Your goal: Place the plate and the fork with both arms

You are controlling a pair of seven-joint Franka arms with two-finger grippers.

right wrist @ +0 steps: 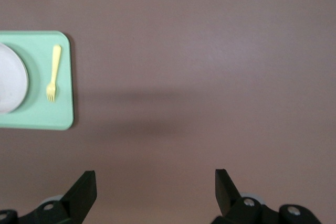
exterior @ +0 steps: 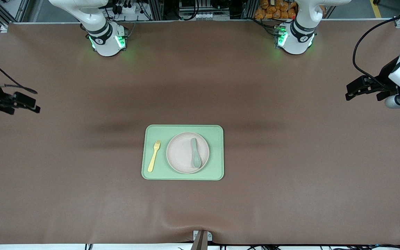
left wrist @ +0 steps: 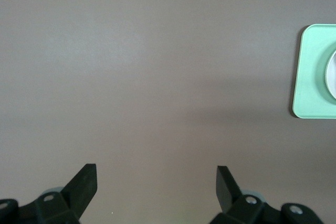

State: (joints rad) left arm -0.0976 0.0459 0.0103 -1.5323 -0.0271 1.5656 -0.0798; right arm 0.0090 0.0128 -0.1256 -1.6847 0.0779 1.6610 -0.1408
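The cream plate (exterior: 181,152) lies on the pale-green tray (exterior: 150,174) in the middle of the table. A grey-green spoon (exterior: 196,152) lies on the plate. The pale-yellow fork (exterior: 154,156) lies on the tray beside the plate, toward the right arm's end. My left gripper (exterior: 363,92) is open and empty over bare table at the left arm's end. My right gripper (exterior: 23,104) is open and empty over bare table at the right arm's end. The left wrist view shows its open gripper (left wrist: 156,174), the tray's corner (left wrist: 312,77) and the plate's edge (left wrist: 332,74). The right wrist view shows its open gripper (right wrist: 155,179), the fork (right wrist: 53,73), plate (right wrist: 10,85) and tray (right wrist: 47,119).
A brown mat (exterior: 290,156) covers the table. The two arm bases (exterior: 108,41) (exterior: 293,40) stand at the edge farthest from the front camera. A small clamp (exterior: 201,238) sits at the nearest edge.
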